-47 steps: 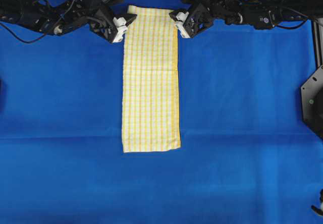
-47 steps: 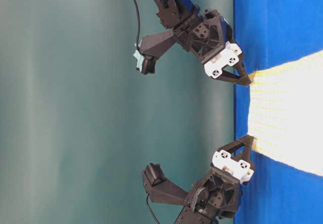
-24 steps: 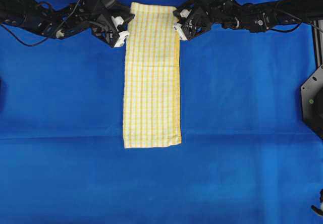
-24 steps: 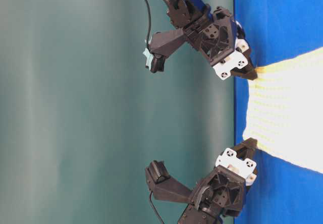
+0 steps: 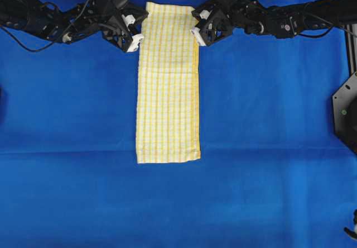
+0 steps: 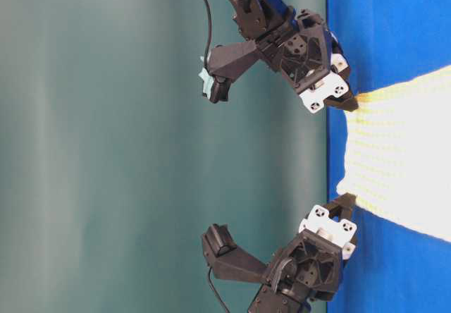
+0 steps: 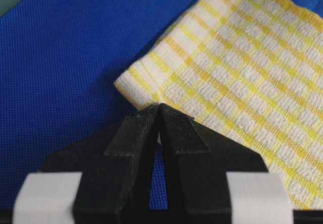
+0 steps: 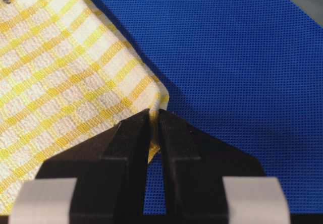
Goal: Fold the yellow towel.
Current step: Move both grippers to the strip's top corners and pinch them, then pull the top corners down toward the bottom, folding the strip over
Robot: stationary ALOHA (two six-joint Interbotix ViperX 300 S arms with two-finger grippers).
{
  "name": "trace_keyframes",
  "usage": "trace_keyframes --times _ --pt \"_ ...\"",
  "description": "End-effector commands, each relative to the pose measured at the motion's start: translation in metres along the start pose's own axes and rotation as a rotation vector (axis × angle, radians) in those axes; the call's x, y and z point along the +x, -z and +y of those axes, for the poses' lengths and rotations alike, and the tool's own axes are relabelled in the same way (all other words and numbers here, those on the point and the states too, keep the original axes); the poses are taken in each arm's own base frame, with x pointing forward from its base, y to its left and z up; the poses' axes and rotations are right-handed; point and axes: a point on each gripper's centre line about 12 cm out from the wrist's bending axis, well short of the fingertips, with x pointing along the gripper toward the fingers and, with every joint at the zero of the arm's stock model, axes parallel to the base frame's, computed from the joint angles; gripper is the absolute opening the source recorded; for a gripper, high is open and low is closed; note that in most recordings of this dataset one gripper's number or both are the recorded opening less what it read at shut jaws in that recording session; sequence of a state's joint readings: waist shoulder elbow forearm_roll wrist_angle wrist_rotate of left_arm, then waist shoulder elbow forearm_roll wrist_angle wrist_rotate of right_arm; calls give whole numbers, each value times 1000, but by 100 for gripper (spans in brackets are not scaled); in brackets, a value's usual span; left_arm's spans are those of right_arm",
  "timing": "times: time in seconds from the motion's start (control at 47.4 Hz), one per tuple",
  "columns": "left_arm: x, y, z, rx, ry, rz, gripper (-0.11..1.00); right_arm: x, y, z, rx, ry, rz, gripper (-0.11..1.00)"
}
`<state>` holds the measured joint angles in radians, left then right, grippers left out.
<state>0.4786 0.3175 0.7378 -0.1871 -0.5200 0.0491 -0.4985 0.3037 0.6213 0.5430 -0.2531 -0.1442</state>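
The yellow towel (image 5: 168,86) lies as a long narrow strip on the blue cloth, its far short end between the two arms. My left gripper (image 5: 141,30) is shut on the towel's left far edge; in the left wrist view the black fingertips (image 7: 159,108) pinch the hem near the corner of the towel (image 7: 242,72). My right gripper (image 5: 195,25) is shut on the right far edge, with a sliver of towel (image 8: 60,72) between its tips (image 8: 155,113). From table level the right gripper (image 6: 349,104) and the left gripper (image 6: 349,200) hold the towel (image 6: 402,158) end just off the surface.
A blue cloth (image 5: 268,119) covers the whole table, with a faint crease running across it near the towel's near end. A black fixture (image 5: 346,111) stands at the right edge. A green backdrop (image 6: 106,144) fills the far side.
Both grippers went from open to shut on the towel's far edges. The arms moved in slightly and the far end of the towel shifted a little with them.
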Motion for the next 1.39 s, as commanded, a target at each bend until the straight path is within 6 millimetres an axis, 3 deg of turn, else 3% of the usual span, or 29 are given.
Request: trace_keyframes --times 0.0,0.317,0.57,0.739,1.034,1.372 --pt "-2 -14 -3 4 6 -49 2 -3 -10 5 -1 -13 -29 6" --pt "-11 -21 -2 5 8 -64 2 -24 -25 12 -2 -41 -68 6" --pt "-43 -38 -5 3 25 -127 2 -51 -35 25 -13 -86 -112 6" --pt "-57 -40 -19 21 62 -152 2 -58 -33 33 -25 -107 -118 6" --pt "-62 -37 -38 40 110 -155 2 -62 -28 47 -43 -138 -110 6" --pt "-82 -18 -83 75 228 -162 2 -88 0 79 -103 -227 -77 6"
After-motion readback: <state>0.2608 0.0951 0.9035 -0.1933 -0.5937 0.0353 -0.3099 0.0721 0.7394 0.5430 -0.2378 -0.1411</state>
